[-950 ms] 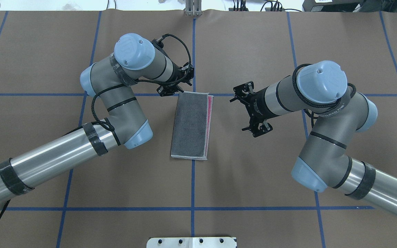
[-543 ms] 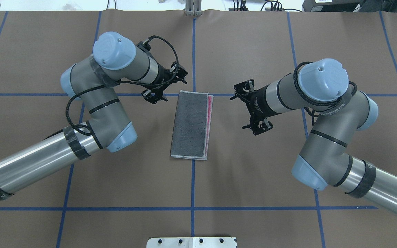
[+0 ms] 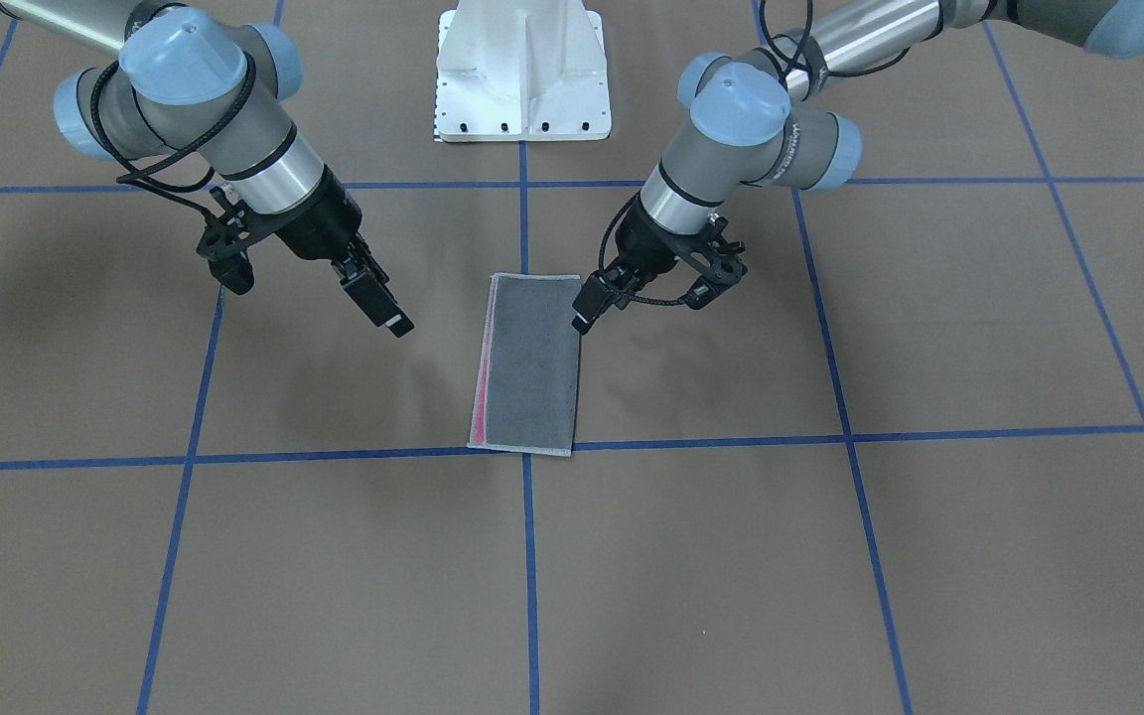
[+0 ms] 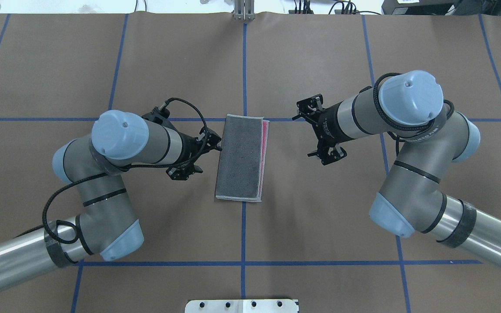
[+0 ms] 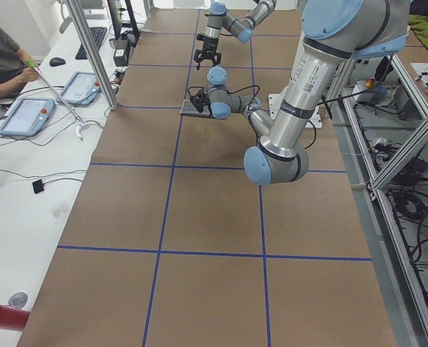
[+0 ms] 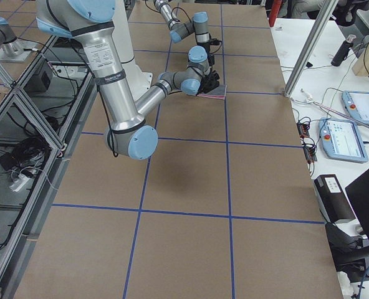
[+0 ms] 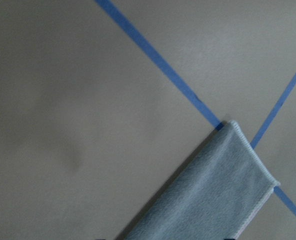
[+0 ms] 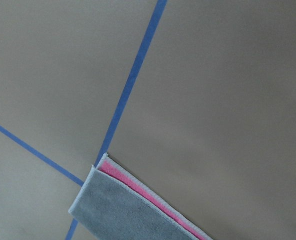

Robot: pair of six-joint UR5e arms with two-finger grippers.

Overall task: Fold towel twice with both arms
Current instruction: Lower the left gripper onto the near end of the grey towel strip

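Note:
The towel [image 4: 238,158] lies flat mid-table, folded into a narrow strip. Its dark grey face is up, and a pink sliver shows along the long edge on my right. It also shows in the front view [image 3: 529,362] and in the right wrist view [image 7: 208,200] [image 8: 123,212]. My left gripper [image 4: 210,157] hangs just beside the towel's left long edge, also seen in the front view [image 3: 587,310]; it is open and empty. My right gripper [image 3: 393,320] hovers a short way off the towel's right side [image 4: 303,135]; it is open and empty.
Brown paper with blue tape grid lines [image 4: 244,263] covers the table. The white pedestal base [image 3: 522,70] stands at the robot's edge. Tablets [image 5: 26,116] and an operator are on a side bench beyond the far edge.
My left arm has swung back from the towel's far left corner towards the robot, to the middle of its left edge. My right gripper has drifted slightly farther away. The towel has not moved.

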